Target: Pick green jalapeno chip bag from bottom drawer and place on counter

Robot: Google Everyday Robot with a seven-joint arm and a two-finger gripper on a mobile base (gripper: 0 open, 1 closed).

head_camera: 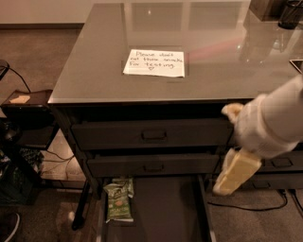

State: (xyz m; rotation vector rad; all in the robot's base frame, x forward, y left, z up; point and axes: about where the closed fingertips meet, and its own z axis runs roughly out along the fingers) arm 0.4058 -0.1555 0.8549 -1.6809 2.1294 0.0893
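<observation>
The green jalapeno chip bag (118,202) lies flat at the left side of the open bottom drawer (165,212), with white lettering and a pale picture. A second green bag edge shows just behind it. The counter (94,66) is glossy grey-brown and bears a white handwritten note (155,62). My gripper (235,171), cream-coloured, hangs from the white arm at the right, above the drawer's right wall and well to the right of the bag. It holds nothing that I can see.
Two shut drawer fronts with rectangular handles (154,134) sit above the open drawer. More drawers stand at the right. Dark items (289,13) stand at the counter's far right corner. A low dark shelf and cables (28,108) are at the left.
</observation>
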